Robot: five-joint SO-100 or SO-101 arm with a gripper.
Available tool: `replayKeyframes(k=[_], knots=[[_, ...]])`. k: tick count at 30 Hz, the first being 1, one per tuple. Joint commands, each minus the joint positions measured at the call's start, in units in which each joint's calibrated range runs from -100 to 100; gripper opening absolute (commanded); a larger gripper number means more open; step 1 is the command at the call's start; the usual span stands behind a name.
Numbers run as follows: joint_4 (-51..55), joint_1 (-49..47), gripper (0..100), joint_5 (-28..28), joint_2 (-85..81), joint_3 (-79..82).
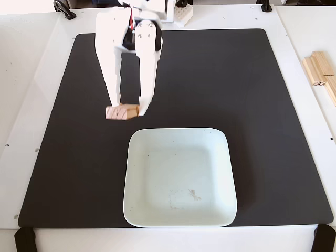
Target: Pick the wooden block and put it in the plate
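Black mat (252,105) covers the desk; the hand (129,108) clamps the wooden block (121,112); the plate (137,173) lies just below it.

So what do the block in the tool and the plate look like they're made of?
The block: pale unfinished wood, judging by its tan, matte faces. The plate: probably glazed ceramic or melamine, with a smooth pale mint-white surface, soft sheen and a faint scuff inside.

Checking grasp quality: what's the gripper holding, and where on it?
The gripper holds the wooden block, clamped near its right end in the fixed view.
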Motion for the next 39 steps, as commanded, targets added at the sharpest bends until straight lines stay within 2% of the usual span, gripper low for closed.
replayKeyframes(k=[1,7,13,28,39], knots=[[-0.6,-0.5,1,0.0,8.0,-12.8],[-0.3,-2.1,1,0.0,19.5,-26.9],[-0.6,-2.4,1,-0.2,24.7,-33.8],[-0.7,-8.9,1,-0.4,26.1,-34.7],[-0.7,-9.8,2,-0.4,26.1,-34.5]])
